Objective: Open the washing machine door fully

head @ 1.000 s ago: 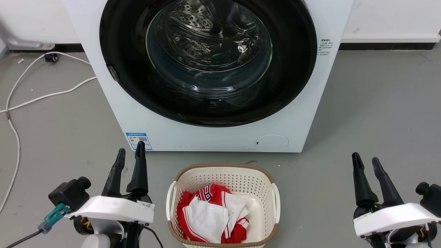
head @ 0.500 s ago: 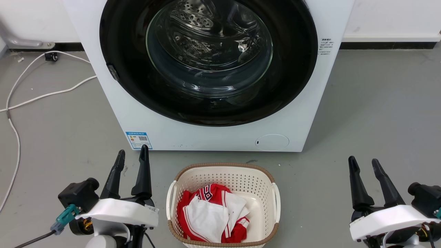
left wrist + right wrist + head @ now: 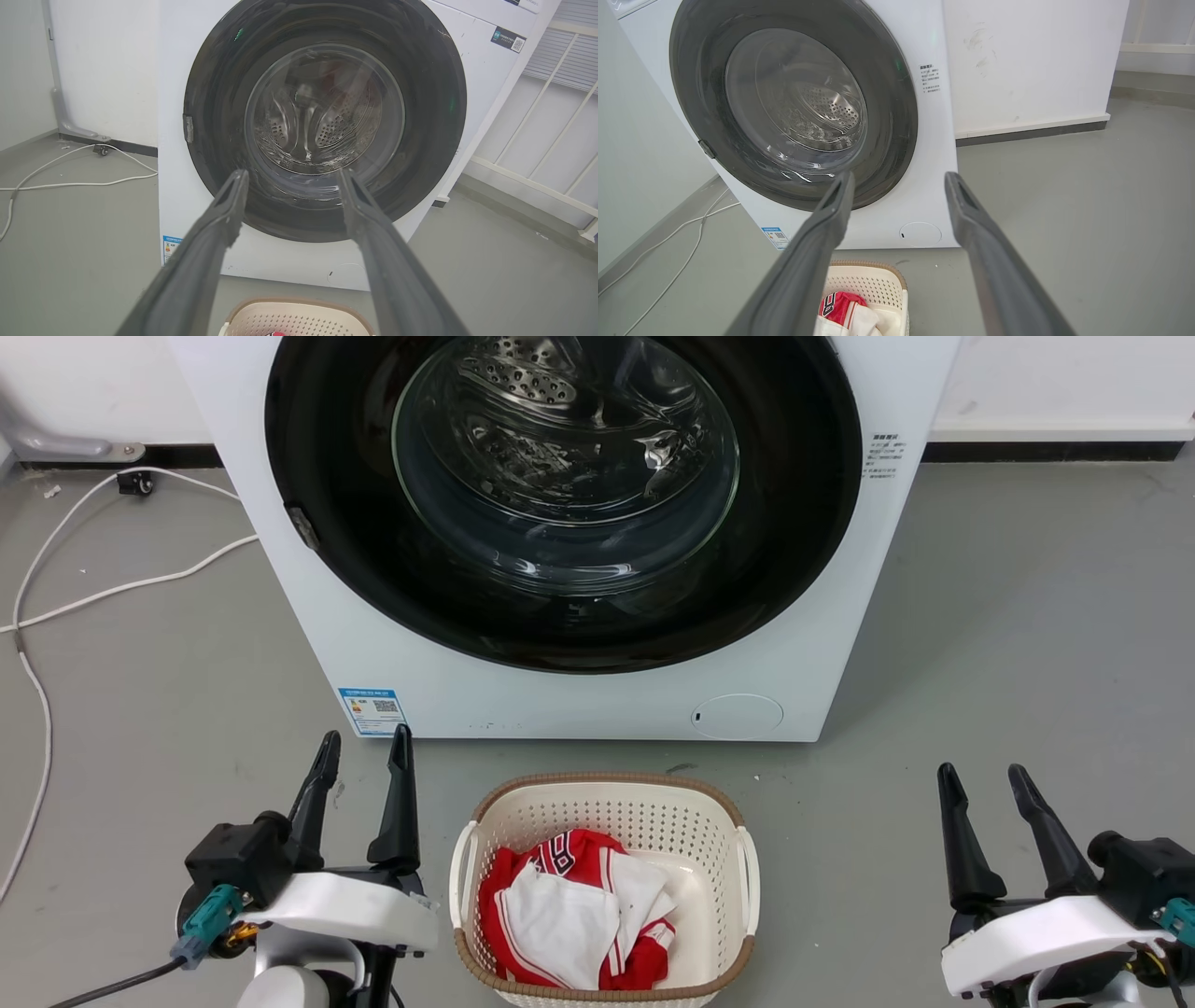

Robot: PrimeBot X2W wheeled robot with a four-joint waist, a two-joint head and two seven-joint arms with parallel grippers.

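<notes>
The white washing machine [image 3: 448, 681] [image 3: 175, 140] [image 3: 934, 154] stands ahead on the grey floor. Its big round glossy black washing machine door [image 3: 355, 551] [image 3: 215, 93] [image 3: 887, 116] lies flat against the front, with a clear glass bowl at its centre and a small grey latch tab [image 3: 300, 524] [image 3: 188, 129] on its left rim. My left gripper [image 3: 365, 749] [image 3: 291, 178] hovers open at the lower left, short of the machine's front. Open too, my right gripper [image 3: 983, 779] [image 3: 899, 180] hangs at the lower right, apart from the machine.
A cream laundry basket [image 3: 607, 793] [image 3: 299, 310] [image 3: 882, 280] holding red and white clothes sits on the floor between the arms, just before the machine. White cables [image 3: 121, 588] trail over the floor at the left. A white wall [image 3: 1031, 60] runs behind.
The left gripper has shifted a little inward toward the basket. The head camera has moved slightly, so the machine sits a touch higher in view. The door has not moved.
</notes>
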